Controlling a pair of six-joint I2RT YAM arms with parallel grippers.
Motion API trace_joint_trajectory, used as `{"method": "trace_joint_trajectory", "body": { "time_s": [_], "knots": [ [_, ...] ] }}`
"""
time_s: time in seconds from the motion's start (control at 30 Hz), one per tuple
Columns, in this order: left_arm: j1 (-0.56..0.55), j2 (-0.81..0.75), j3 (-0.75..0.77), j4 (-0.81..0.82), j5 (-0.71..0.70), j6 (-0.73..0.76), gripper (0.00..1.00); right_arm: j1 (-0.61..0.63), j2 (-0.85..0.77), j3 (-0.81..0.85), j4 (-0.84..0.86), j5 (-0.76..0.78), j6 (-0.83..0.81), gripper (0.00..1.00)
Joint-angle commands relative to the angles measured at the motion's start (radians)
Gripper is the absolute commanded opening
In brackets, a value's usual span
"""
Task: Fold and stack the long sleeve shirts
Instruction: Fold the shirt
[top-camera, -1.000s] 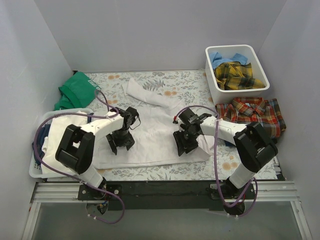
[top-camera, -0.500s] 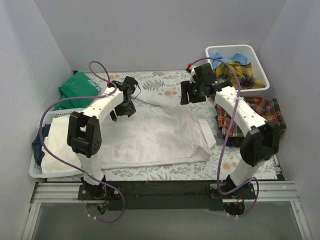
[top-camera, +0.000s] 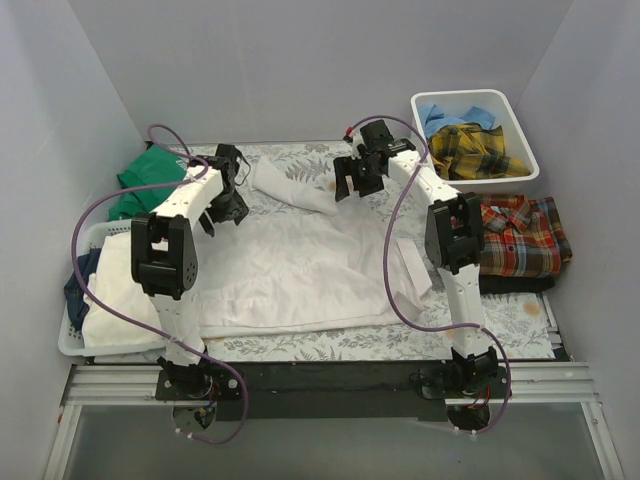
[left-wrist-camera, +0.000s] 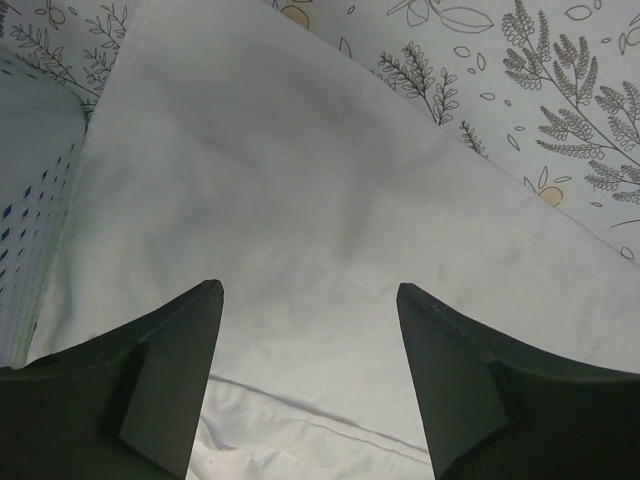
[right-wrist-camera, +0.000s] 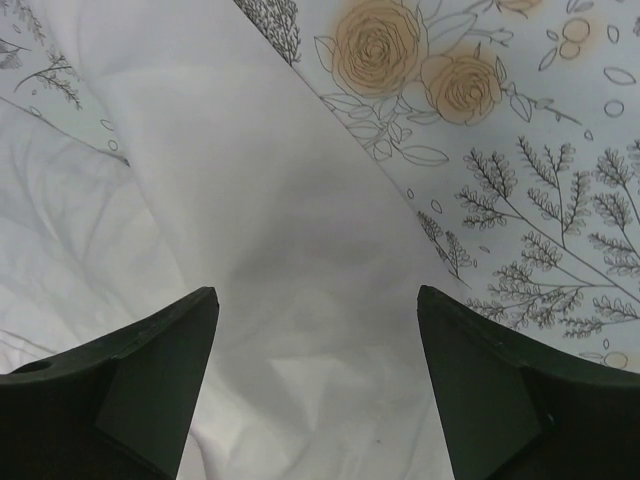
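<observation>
Centrally spread on worktop (top-camera: 300, 347): white shirt (top-camera: 300, 270). Likely soft, light, limp; best pinched at far corners beside sleeve (top-camera: 290, 188). Left and right jaws released, empty, poised above far edge.

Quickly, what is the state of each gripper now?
Left gripper: open, holding nothing, above the white shirt.
Right gripper: open, holding nothing, also above it.

bright, even, diffuse light, prob. overhead. faint soft shadows on shirt (top-camera: 300, 265). no glare. wrist cams: fingers (left-wrist-camera: 170, 390) dark, edges slightly soft.
</observation>
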Motion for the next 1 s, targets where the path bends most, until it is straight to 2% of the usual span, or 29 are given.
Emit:
{"method": "trace_joint_trajectory", "body": {
  "time_s": [0.0, 0.3, 0.4, 0.5, 0.6, 0.63, 0.73, 0.97],
  "knots": [
    [0.007, 0.015, 0.048, 0.02, 0.026, 0.029, 0.7, -0.002, 0.027, 0.064, 0.067, -0.051, -0.038, 0.89],
    [0.047, 0.039, 0.051, 0.026, 0.038, 0.027, 0.71, 0.013, 0.061, -0.023, 0.095, -0.043, -0.088, 0.9],
    [0.058, 0.046, 0.054, 0.032, 0.044, 0.034, 0.71, 0.024, 0.072, -0.025, 0.092, -0.031, -0.091, 0.87],
    [0.062, 0.052, 0.057, 0.036, 0.044, 0.04, 0.71, 0.03, 0.095, -0.002, 0.091, -0.026, -0.085, 0.78],
    [0.07, 0.052, 0.057, 0.04, 0.047, 0.049, 0.71, 0.035, 0.115, 0.017, 0.08, -0.014, -0.073, 0.5],
    [0.071, 0.052, 0.057, 0.039, 0.047, 0.052, 0.71, 0.035, 0.113, 0.018, 0.077, -0.011, -0.071, 0.31],
    [0.076, 0.052, 0.054, 0.045, 0.055, 0.055, 0.71, 0.033, 0.095, 0.007, 0.068, 0.035, -0.067, 0.02],
    [0.082, 0.072, 0.07, 0.057, 0.06, 0.063, 0.71, -0.019, -0.008, -0.042, 0.069, 0.188, -0.024, 0.01]
  ]
}}
